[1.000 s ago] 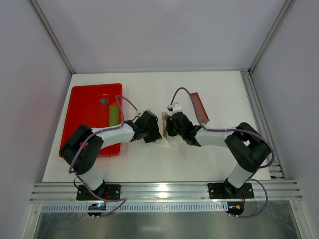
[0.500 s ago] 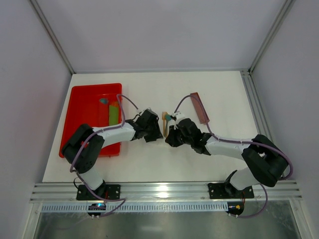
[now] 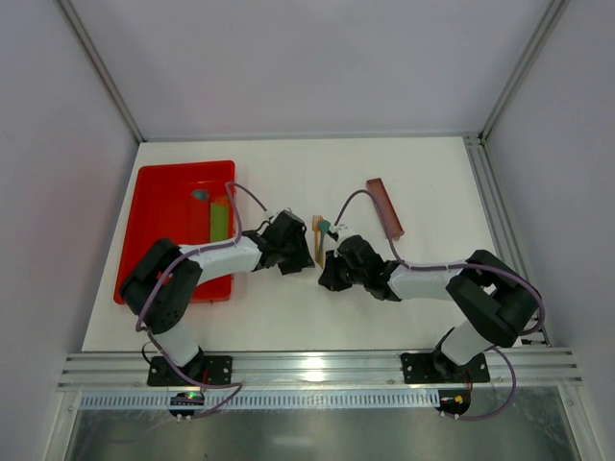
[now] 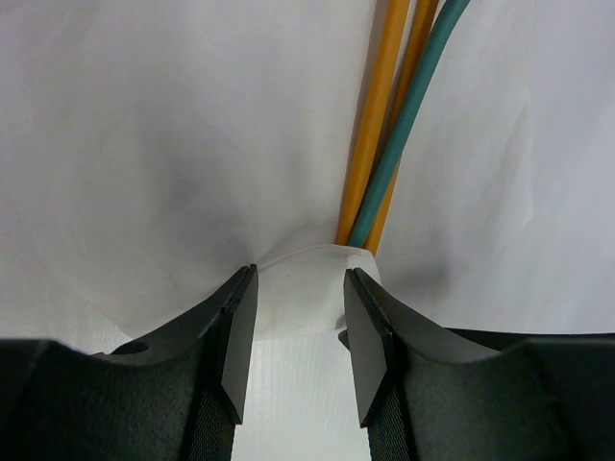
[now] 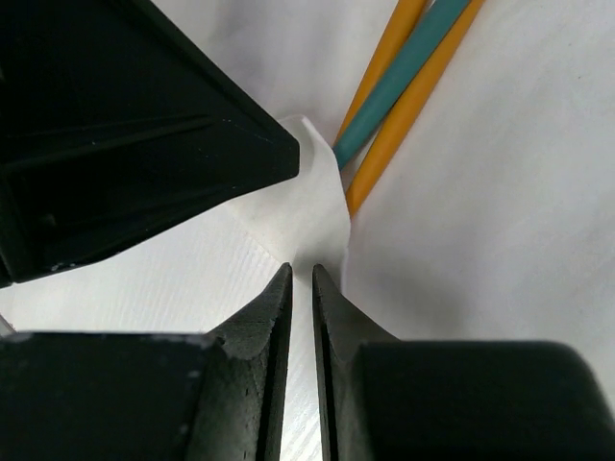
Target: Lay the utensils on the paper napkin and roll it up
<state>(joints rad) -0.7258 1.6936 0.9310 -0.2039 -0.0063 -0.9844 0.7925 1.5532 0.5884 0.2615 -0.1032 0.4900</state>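
Note:
The paper napkin (image 4: 298, 288) lies flat with only its near edge folded over the ends of the utensils (image 4: 370, 144), two thin orange sticks lying with a teal stick (image 4: 408, 115) that pokes out beyond the fold. My left gripper (image 4: 298, 336) is part open, with the fold between its fingers. My right gripper (image 5: 303, 283) is shut on a loose flap of the napkin (image 5: 307, 211), beside the left gripper's black body (image 5: 125, 125). From above, both grippers (image 3: 293, 254) (image 3: 327, 274) meet mid-table and cover the napkin. The utensils' heads and most of their handles show there.
A red tray (image 3: 163, 206) stands at the left with a green strip (image 3: 220, 221) and a small teal piece (image 3: 200, 195) in it. A flat reddish-brown bar (image 3: 384, 206) lies to the right of the grippers.
My right arm has swung down and toward the near edge, bringing its gripper lower against the napkin, and its jaws have narrowed slightly. The left arm has not moved.

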